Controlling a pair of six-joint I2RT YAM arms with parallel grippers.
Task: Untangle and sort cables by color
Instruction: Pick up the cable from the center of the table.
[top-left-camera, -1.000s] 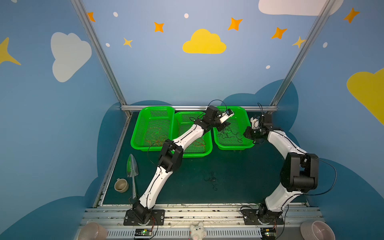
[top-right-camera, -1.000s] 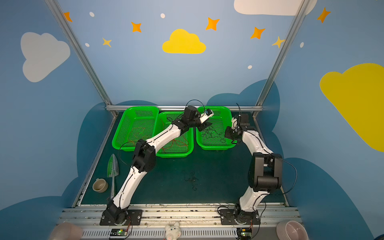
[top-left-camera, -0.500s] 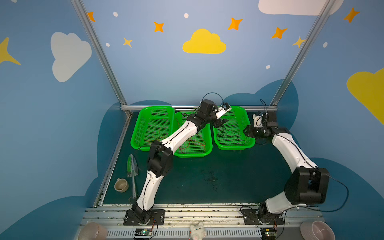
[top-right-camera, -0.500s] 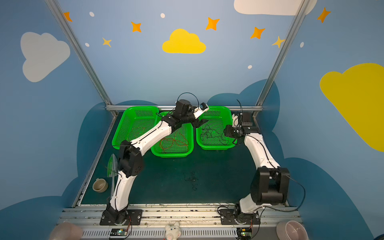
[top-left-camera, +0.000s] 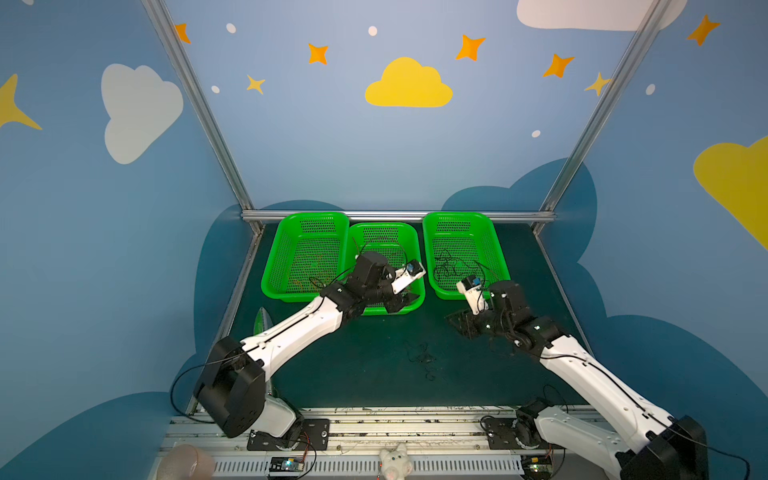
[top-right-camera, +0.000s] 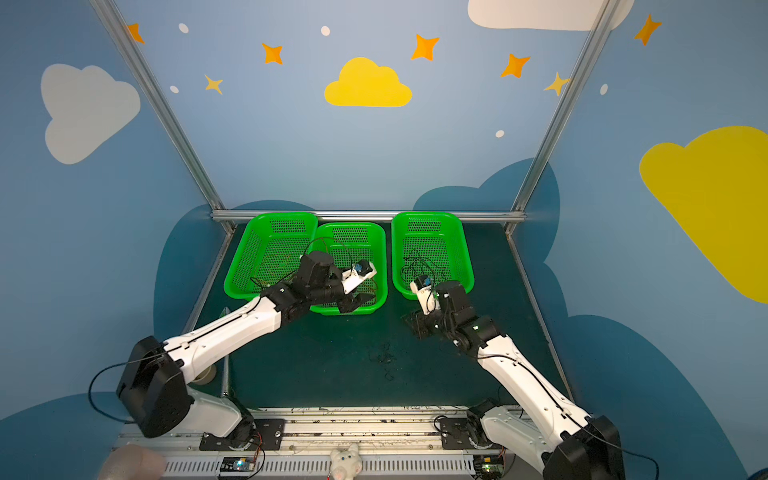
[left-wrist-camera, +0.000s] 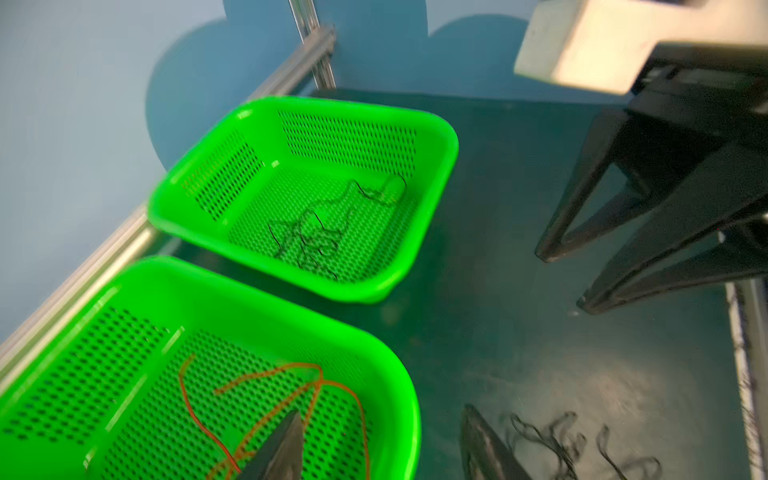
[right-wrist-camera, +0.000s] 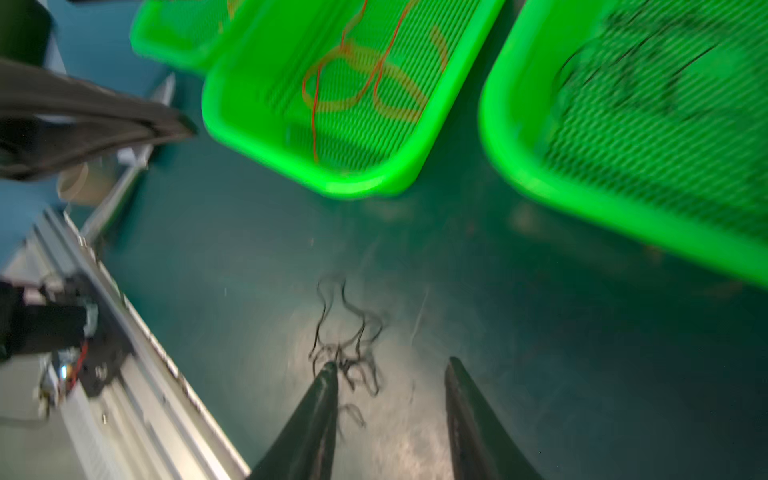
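Three baskets (top-left-camera: 382, 225) abreast at the back of the table (top-left-camera: 353, 374), cables (top-left-camera: 451, 266) seemingly in each; loose tangle (top-left-camera: 422, 359) before them.

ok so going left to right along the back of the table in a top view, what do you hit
left green basket → middle green basket, set slightly nearer → right green basket, holding the black cables

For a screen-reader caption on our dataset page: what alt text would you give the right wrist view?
The open right gripper points at a small tangle of black cables on the dark table. Beyond sit a green basket of orange cables and a second green basket of loose black cables.
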